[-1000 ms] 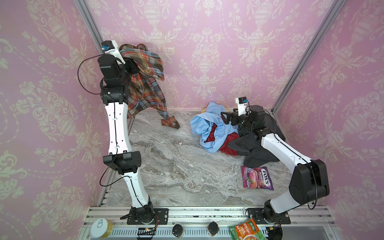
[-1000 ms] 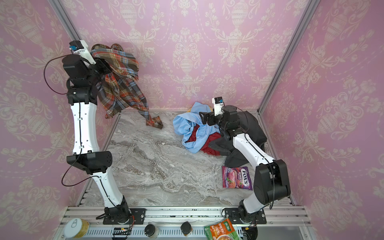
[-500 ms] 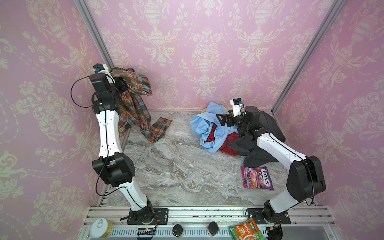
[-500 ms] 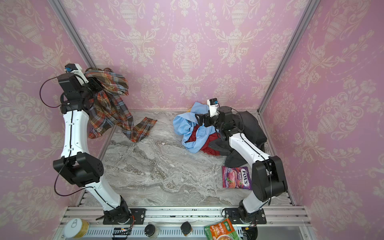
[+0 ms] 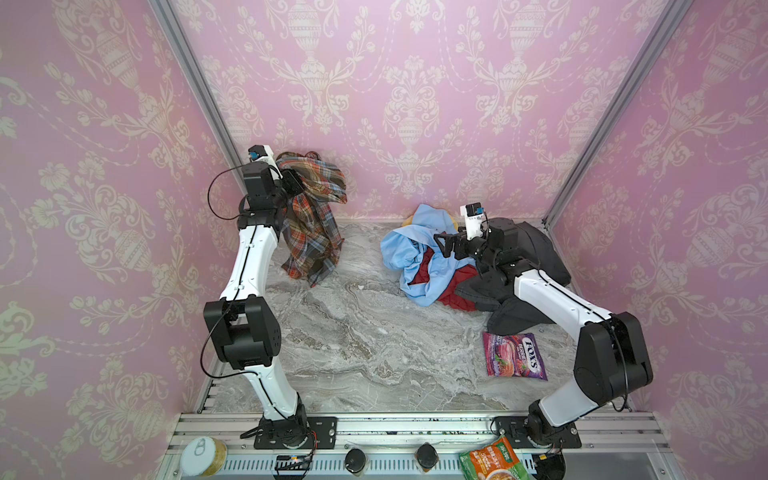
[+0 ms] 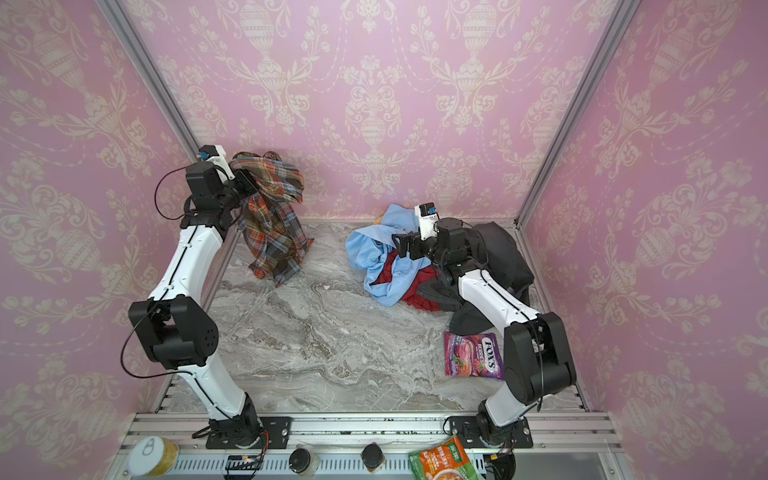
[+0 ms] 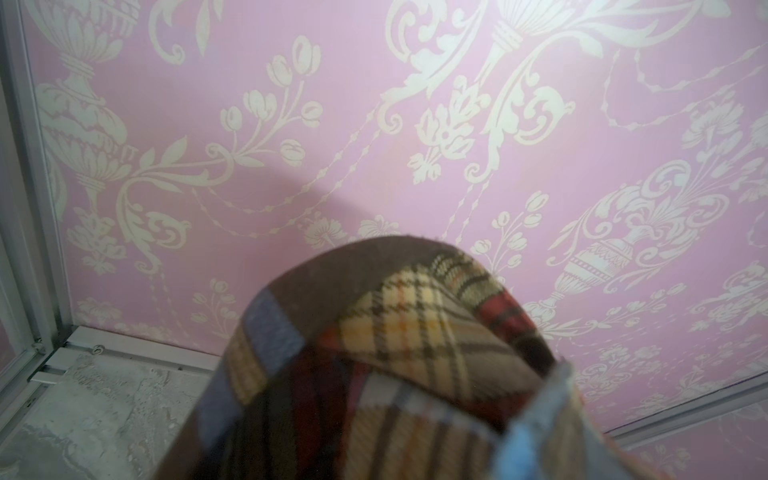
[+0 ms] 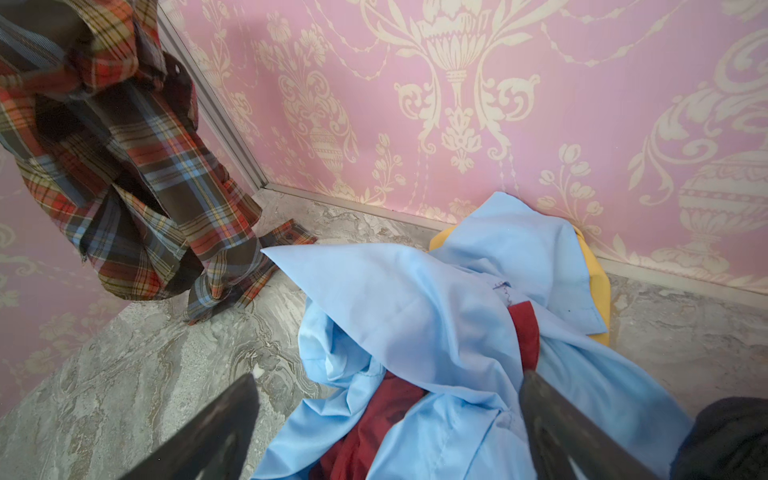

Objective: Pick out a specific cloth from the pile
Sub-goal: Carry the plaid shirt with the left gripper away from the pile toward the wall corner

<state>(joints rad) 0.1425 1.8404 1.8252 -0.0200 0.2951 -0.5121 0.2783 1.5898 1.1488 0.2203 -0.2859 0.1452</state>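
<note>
- Grips the plaid cloth point(image 5: 316, 224) with the left end effector point(image 5: 296, 187), jaws clamped tight on a bunched fold near its top, with the fingertips buried in fabric in both top views.
- Holds it up well to the left of the pile point(image 5: 419, 257) in both top views, with a stretch of bare marble surface point(image 5: 353, 332) between the two.
- Hangs the plaid cloth with its long axis roughly upright: the bunched top end is draped over the left end effector, and the lower end points straight down.
- Rests its lowest folds on the surface, as the right wrist view shows, with one cuff point(image 8: 286, 237) lying flat, pointing toward the pile and apart from it.
- Fills the lower part of the left wrist view with a blurred plaid fold that hides the jaws.
- Poises the right end effector point(image 8: 388, 376) over the pile, spread wide with nothing between its dark fingers point(image 8: 216, 432). Cannot tell whether they brush the fabric below.
- Shows the pile as a light-blue garment point(image 5: 409, 253) on top, with a dark red garment point(image 5: 457, 286) poking out beneath it.
- Tucks a mustard-yellow piece point(image 8: 594, 282) in at the pile's wall-side edge, and spreads a dark grey garment point(image 5: 536, 249) along its right side under the right arm.
- Leaves a purple snack bag point(image 5: 515, 355) flat on the near side of the pile, just beside the dark grey garment's edge.
</note>
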